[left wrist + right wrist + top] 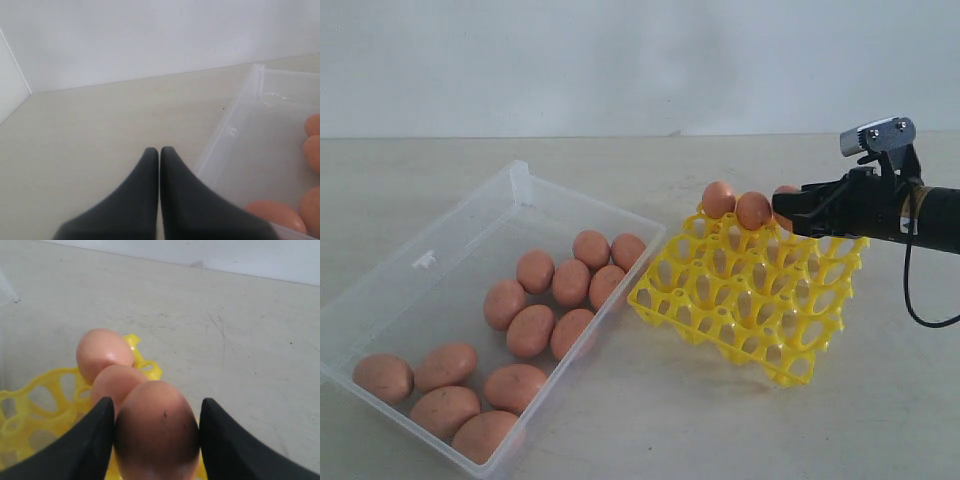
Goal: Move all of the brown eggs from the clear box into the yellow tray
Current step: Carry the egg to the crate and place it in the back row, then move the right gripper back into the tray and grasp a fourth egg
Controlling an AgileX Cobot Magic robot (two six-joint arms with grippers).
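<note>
Snugly within right end effector (156, 405) — brown egg (156, 432)

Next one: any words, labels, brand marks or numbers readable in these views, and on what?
None: no readable text in any view.
The clear box, yellow tray, every brown egg, the left hand, the right hand and the silver camera mount show no print, label or number.

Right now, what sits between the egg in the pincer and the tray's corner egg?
One more brown egg, seated in the yellow tray; the right wrist view shows all three lined up.
</note>
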